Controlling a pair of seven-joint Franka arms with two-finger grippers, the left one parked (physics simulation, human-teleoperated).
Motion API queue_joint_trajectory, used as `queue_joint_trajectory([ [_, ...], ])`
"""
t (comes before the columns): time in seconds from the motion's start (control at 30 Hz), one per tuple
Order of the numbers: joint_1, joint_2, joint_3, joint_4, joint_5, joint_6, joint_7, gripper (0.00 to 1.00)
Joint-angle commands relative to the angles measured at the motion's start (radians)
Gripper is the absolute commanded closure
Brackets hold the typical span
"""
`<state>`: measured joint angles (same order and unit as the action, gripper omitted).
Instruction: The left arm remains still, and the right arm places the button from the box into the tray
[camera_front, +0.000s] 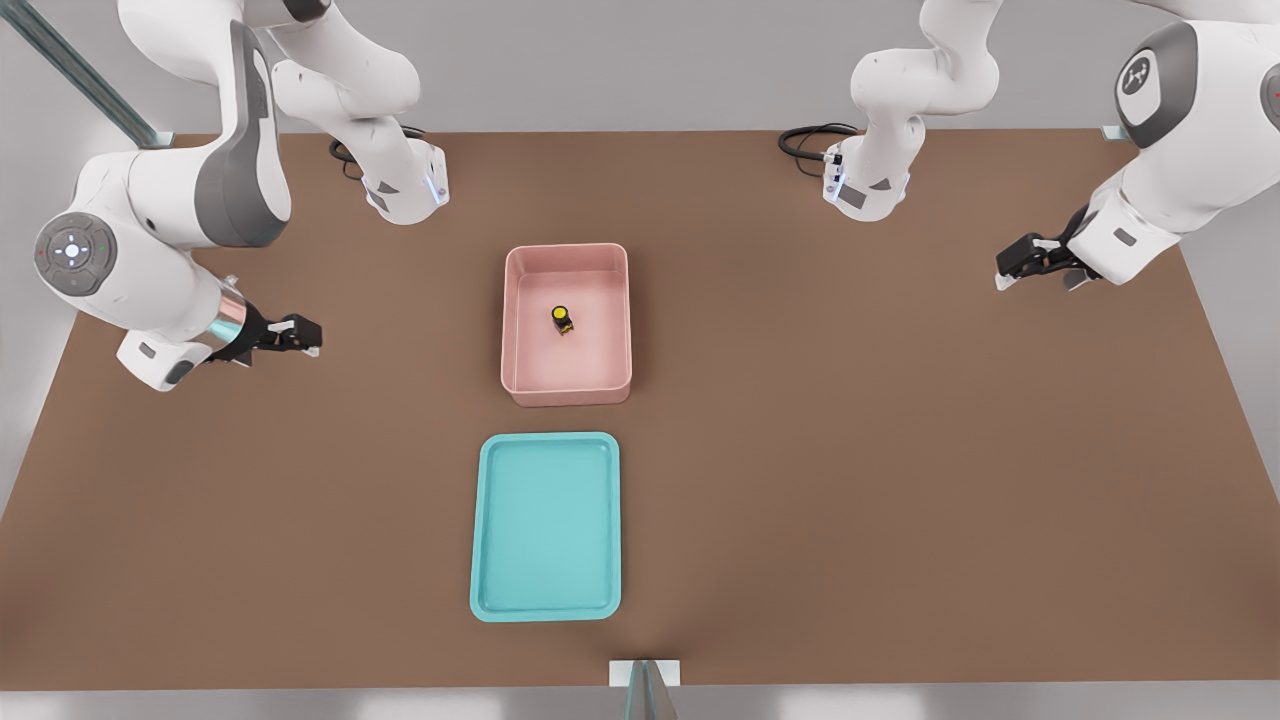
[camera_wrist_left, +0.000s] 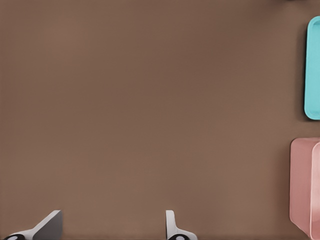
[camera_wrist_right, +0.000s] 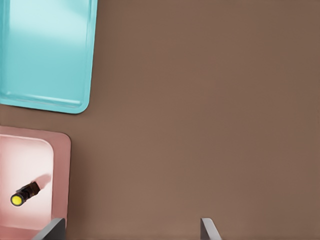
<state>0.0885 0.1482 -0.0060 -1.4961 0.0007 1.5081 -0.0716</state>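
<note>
The front view shows the gripper (camera_front: 305, 336) beside the box (camera_front: 567, 385).

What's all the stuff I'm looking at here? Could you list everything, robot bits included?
Table: one, brown, under everything.
Box: one, pale pink, mid-table.
Button: one, black body with yellow cap, inside the box.
Tray: one, teal, nothing in it, apart from the box on its far side in the front view.
Cables: black, by the arm bases at the table's far edge.
Right arm: one, white and grey, at the front view's left.
End effector: one, black, open, holding nothing, over bare table beside the box, at the front view's left.
</note>
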Motion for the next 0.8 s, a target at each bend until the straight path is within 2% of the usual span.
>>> queue_joint_trajectory([
  [0.0,-0.001,-0.001,0.000,0.000,0.001,0.000,-0.045,0.00],
  [0.03,0.017,0.010,0.004,0.002,0.001,-0.002,-0.039,0.00],
  [0.07,0.053,0.042,0.099,0.019,-0.008,-0.005,-0.037,0.00],
  [0.1,0.152,0.080,0.123,0.046,-0.019,0.003,0.021,0.00],
  [0.17,0.398,0.168,0.121,0.077,-0.021,0.060,0.259,0.00],
  [0.27,0.577,0.252,0.123,0.063,-0.016,0.228,0.380,0.00],
  [0.47,0.577,0.096,0.141,-0.414,-0.018,0.624,0.397,0.00],
  [0.53,0.583,0.099,0.141,-0.518,-0.018,0.758,0.449,0.00],
  [0.7,0.634,0.149,0.143,-0.608,-0.045,0.917,0.510,0.00],
  [0.77,0.629,0.139,0.143,-0.745,-0.080,1.087,0.509,0.00],
])
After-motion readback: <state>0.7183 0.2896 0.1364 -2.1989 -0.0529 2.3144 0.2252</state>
